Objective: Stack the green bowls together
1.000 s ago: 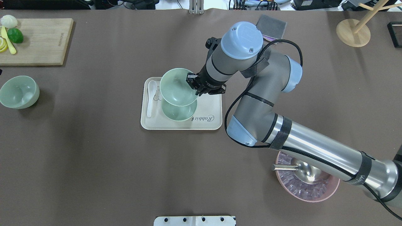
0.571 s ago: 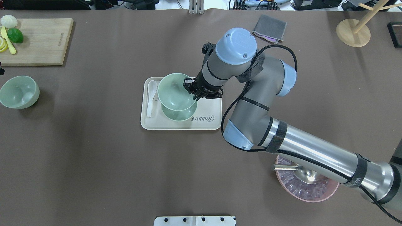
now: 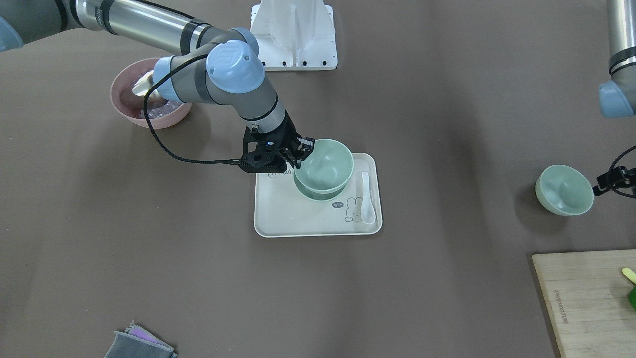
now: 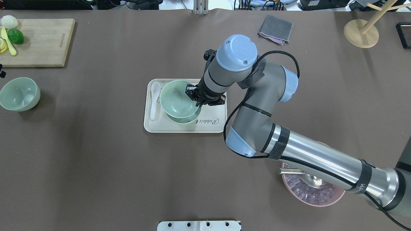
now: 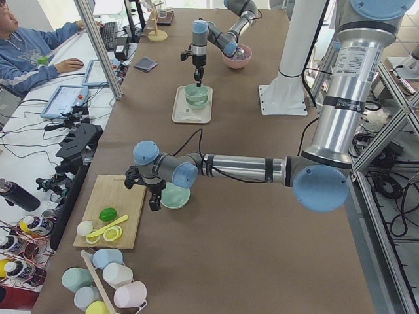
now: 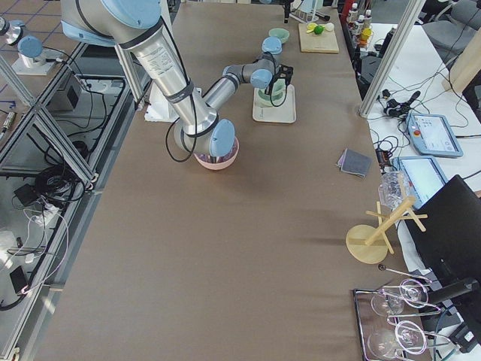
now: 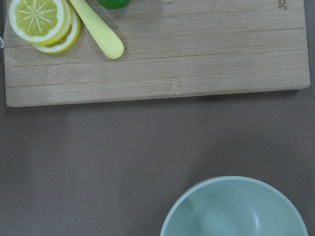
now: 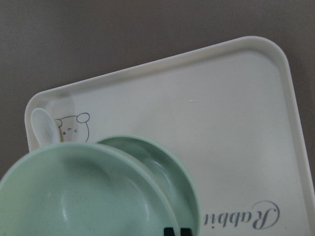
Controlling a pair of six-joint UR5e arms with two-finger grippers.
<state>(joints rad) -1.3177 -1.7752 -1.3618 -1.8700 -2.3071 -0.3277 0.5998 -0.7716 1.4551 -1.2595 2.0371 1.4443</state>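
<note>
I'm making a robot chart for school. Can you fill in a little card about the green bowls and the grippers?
held bowl: right gripper clamps its rim, over the tray bowl
tray bowl: on the tray, beside the white spoon
third bowl: alone on the table, by the left gripper
left gripper: open
stacked: not fully yet

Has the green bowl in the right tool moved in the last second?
Yes. The held bowl has dropped toward the lower bowl on the tray, now covering most of it.
</note>
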